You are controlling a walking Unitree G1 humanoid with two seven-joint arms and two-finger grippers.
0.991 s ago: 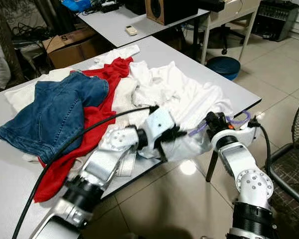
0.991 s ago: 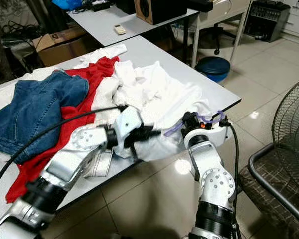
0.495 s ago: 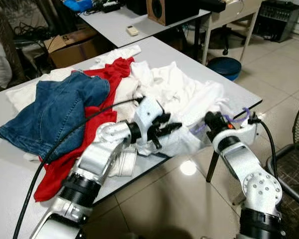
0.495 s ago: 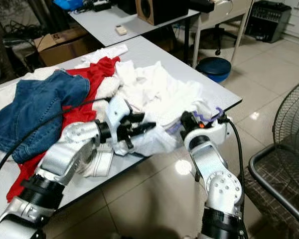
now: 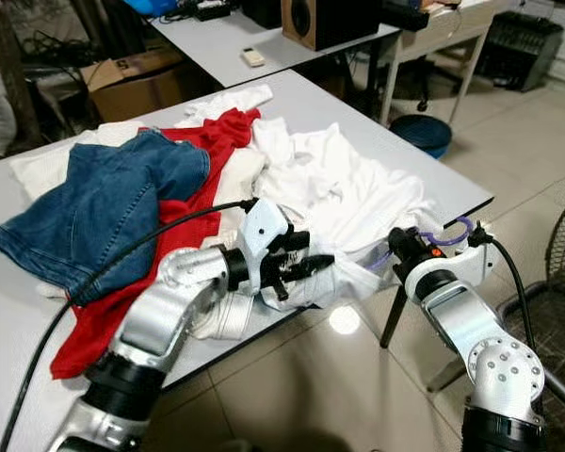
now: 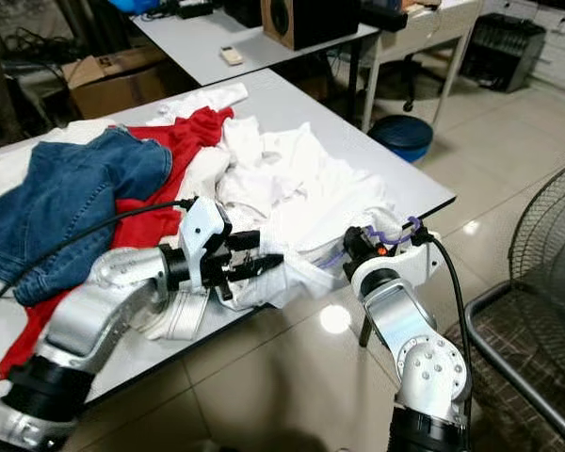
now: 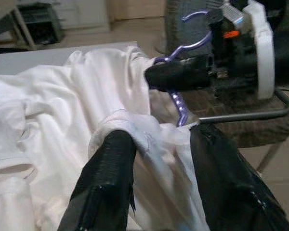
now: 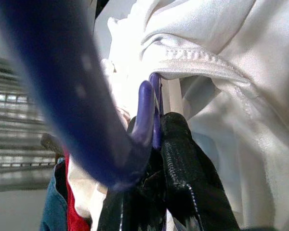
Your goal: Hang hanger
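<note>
The purple hanger (image 7: 179, 101) sits at the table's four-o'clock corner, pinched by the right gripper (image 5: 402, 252). The left gripper (image 7: 159, 159), fingers spread around the white shirt (image 5: 344, 193), should tug the collar over it gently.

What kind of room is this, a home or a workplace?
Probably a lab or workshop: grey work tables, a speaker and electronics rack, with a clothes pile set out.

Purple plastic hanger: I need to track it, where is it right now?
The purple plastic hanger sits at the grey table's near-right edge, gripped by the right gripper, one arm's end tucked into the white shirt.
</note>
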